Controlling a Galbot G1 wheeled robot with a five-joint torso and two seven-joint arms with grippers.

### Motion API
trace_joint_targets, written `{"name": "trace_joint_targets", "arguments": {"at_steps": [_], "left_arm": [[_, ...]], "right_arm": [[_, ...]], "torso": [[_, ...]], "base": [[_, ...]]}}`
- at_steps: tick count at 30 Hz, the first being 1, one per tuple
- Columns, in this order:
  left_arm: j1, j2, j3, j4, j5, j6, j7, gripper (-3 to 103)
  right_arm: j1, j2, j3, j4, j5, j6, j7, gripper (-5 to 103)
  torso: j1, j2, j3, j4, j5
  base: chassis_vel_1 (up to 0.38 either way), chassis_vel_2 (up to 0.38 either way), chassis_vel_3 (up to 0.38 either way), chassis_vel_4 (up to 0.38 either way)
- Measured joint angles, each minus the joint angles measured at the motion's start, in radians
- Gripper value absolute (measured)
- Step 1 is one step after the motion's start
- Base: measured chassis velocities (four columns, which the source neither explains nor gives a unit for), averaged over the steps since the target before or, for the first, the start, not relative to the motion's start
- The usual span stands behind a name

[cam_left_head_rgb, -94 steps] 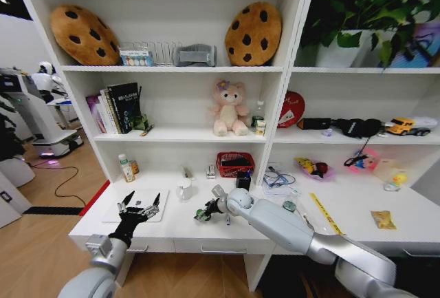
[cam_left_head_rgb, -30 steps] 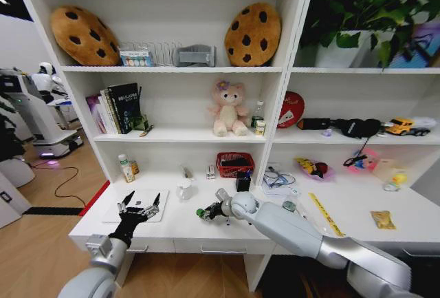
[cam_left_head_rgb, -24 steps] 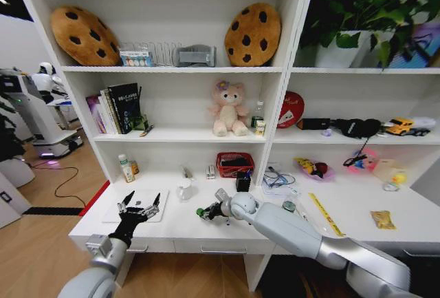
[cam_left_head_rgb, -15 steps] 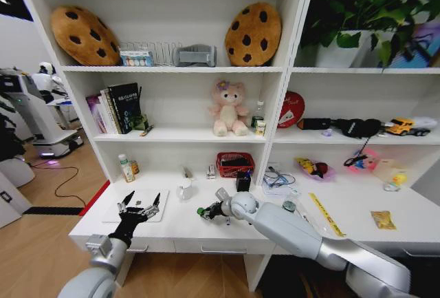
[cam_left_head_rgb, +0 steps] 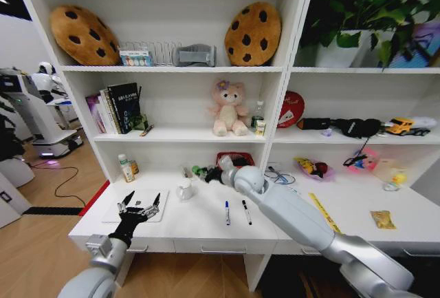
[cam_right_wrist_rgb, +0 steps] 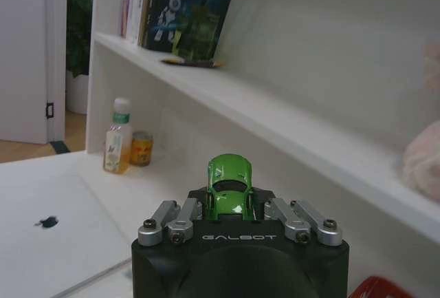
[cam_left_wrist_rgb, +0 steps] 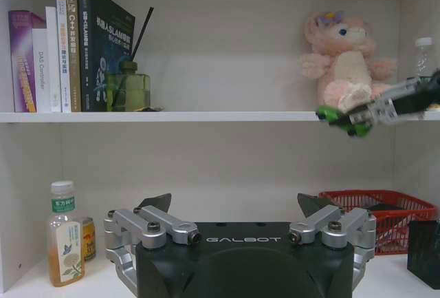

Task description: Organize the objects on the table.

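- Head view: the right tool was raised off the desk, in front of the red basket at the back, and it held the green toy car between its fingers.
- Two dark pens lay side by side on the desk top below the right arm, apart from each other, with the white mug just to their left.
- The yellow ruler lay farther right on the desk, and the small green-topped tin was hidden behind the arm.
- The left tool hovered with its fingers spread wide at the near edge of the silver laptop, which lay closed at the left end of the desk.
- Left wrist view: the left tool stood wide with nothing between its fingers; beyond it the right tool carried the green toy car in the air at about the level of the shelf, in front of the pink plush bear.
- A bottle stood on the desk at the back, and the red basket stood at the far side.
- Right wrist view: the right tool was clamped on the green toy car, which stuck out nose first past the fingers; the laptop lay on the desk below.
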Motion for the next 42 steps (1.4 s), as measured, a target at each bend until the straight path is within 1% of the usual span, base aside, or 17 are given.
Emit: {"name": "trace_joint_targets", "arguments": {"at_steps": [3, 4, 6, 15, 17, 18, 20, 21, 23, 27, 32, 36, 37, 38, 39, 41, 42], "left_arm": [[0.000, 0.000, 0.000, 0.000, 0.000, 0.000, 0.000, 100], [0.000, 0.000, 0.000, 0.000, 0.000, 0.000, 0.000, 100], [0.000, 0.000, 0.000, 0.000, 0.000, 0.000, 0.000, 100], [0.000, 0.000, 0.000, 0.000, 0.000, 0.000, 0.000, 100], [0.000, 0.000, 0.000, 0.000, 0.000, 0.000, 0.000, 100], [0.000, 0.000, 0.000, 0.000, 0.000, 0.000, 0.000, 100], [0.000, 0.000, 0.000, 0.000, 0.000, 0.000, 0.000, 100], [0.000, 0.000, 0.000, 0.000, 0.000, 0.000, 0.000, 100], [0.000, 0.000, 0.000, 0.000, 0.000, 0.000, 0.000, 100], [0.000, 0.000, 0.000, 0.000, 0.000, 0.000, 0.000, 100], [0.000, 0.000, 0.000, 0.000, 0.000, 0.000, 0.000, 100], [0.000, 0.000, 0.000, 0.000, 0.000, 0.000, 0.000, 100], [0.000, 0.000, 0.000, 0.000, 0.000, 0.000, 0.000, 100], [0.000, 0.000, 0.000, 0.000, 0.000, 0.000, 0.000, 100], [0.000, 0.000, 0.000, 0.000, 0.000, 0.000, 0.000, 100], [0.000, 0.000, 0.000, 0.000, 0.000, 0.000, 0.000, 100], [0.000, 0.000, 0.000, 0.000, 0.000, 0.000, 0.000, 100]], "right_arm": [[0.073, 0.086, 0.027, -0.126, -0.089, 0.100, -0.014, 33], [0.073, 0.086, 0.027, -0.126, -0.089, 0.100, -0.014, 33], [0.116, 0.141, 0.042, -0.218, -0.114, 0.154, -0.028, 33], [0.180, 0.251, 0.057, -0.432, -0.180, 0.243, -0.040, 33], [0.206, 0.318, 0.068, -0.575, -0.229, 0.293, -0.044, 33], [0.206, 0.318, 0.068, -0.575, -0.229, 0.293, -0.044, 33], [0.223, 0.376, 0.083, -0.677, -0.276, 0.323, -0.053, 33], [0.223, 0.376, 0.083, -0.677, -0.276, 0.323, -0.053, 33], [0.241, 0.442, 0.104, -0.771, -0.316, 0.349, -0.057, 33], [0.263, 0.496, 0.123, -0.853, -0.382, 0.386, -0.061, 33], [0.269, 0.501, 0.131, -0.874, -0.396, 0.389, -0.056, 33], [0.274, 0.503, 0.133, -0.896, -0.414, 0.390, -0.021, 32], [0.275, 0.502, 0.132, -0.901, -0.418, 0.390, -0.010, 37], [0.275, 0.502, 0.132, -0.901, -0.418, 0.390, -0.010, 37], [0.275, 0.502, 0.131, -0.904, -0.424, 0.390, -0.001, 47], [0.270, 0.499, 0.131, -0.905, -0.424, 0.409, 0.027, 58], [0.270, 0.499, 0.131, -0.905, -0.424, 0.409, 0.027, 58]], "torso": [[0.000, 0.000, 0.000, 0.0000, 0.0001], [0.000, 0.000, 0.000, 0.0000, 0.0001], [0.000, 0.000, 0.000, 0.0004, 0.0000], [0.000, 0.000, 0.000, 0.0000, 0.0000], [0.000, 0.000, 0.000, -0.0001, 0.0000], [0.000, 0.000, 0.000, -0.0001, 0.0000], [0.000, 0.000, 0.000, 0.0000, -0.0001], [0.000, 0.000, 0.000, 0.0000, -0.0001], [0.000, 0.000, 0.000, 0.0002, -0.0001], [0.000, 0.000, 0.000, 0.0004, -0.0001], [0.000, 0.000, 0.000, 0.0003, -0.0001], [0.000, 0.000, 0.000, -0.0003, 0.0000], [0.000, 0.000, 0.000, -0.0003, 0.0000], [0.000, 0.000, 0.000, -0.0003, 0.0000], [0.000, 0.000, 0.000, -0.0003, 0.0001], [0.000, 0.000, 0.000, 0.0000, 0.0001], [0.000, 0.000, 0.000, 0.0000, 0.0001]], "base": [[0.000, 0.000, 0.000, 0.000], [0.000, 0.000, 0.000, 0.000], [0.000, 0.000, 0.000, 0.000], [0.000, 0.000, 0.000, 0.000], [0.000, 0.000, 0.000, 0.000], [0.000, 0.000, 0.000, 0.000], [0.000, 0.000, 0.000, 0.000], [0.000, 0.000, 0.000, 0.000], [0.000, 0.000, 0.000, 0.000], [0.000, 0.000, 0.000, 0.000], [0.000, 0.000, 0.000, 0.000], [0.000, 0.000, 0.000, 0.000], [0.000, 0.000, 0.000, 0.000], [0.000, 0.000, 0.000, 0.000], [0.000, 0.000, 0.000, 0.000], [0.000, 0.000, 0.000, 0.000], [0.000, 0.000, 0.000, 0.000]]}}
